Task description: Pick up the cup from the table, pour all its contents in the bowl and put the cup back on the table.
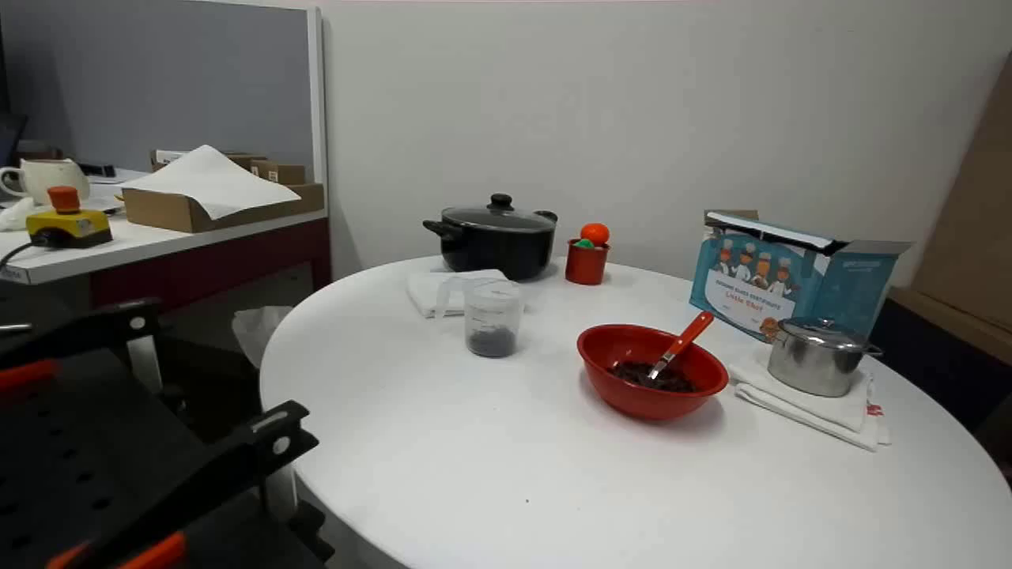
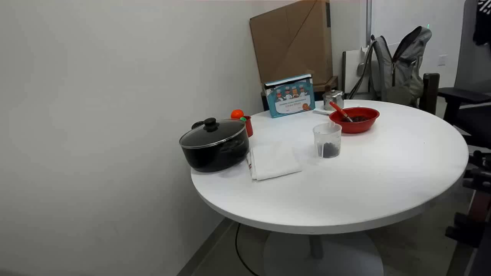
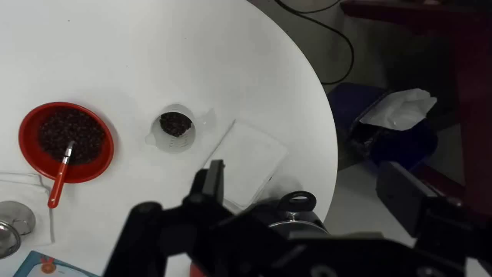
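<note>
The clear cup [image 1: 492, 312] stands upright on the round white table [image 1: 443, 466], with its dark contents [image 1: 491, 342] at the bottom. It also shows in an exterior view [image 2: 327, 132] and in the wrist view [image 3: 166, 144], where its handle points toward a folded white cloth. The red bowl [image 1: 652, 401] stands on the table apart from the cup, with dark bits and a red-handled spoon inside; it also shows in the wrist view [image 3: 92, 169]. My gripper [image 3: 307, 188] is open and empty, above the table's edge by the black pot. It is out of both exterior views.
A black lidded pot [image 1: 500, 241], a small red cup [image 1: 587, 265] with an orange ball and the folded white cloth [image 2: 274, 161] lie behind the cup. A blue box [image 1: 751, 276] and a silver pot [image 1: 818, 359] on a cloth stand beyond the bowl.
</note>
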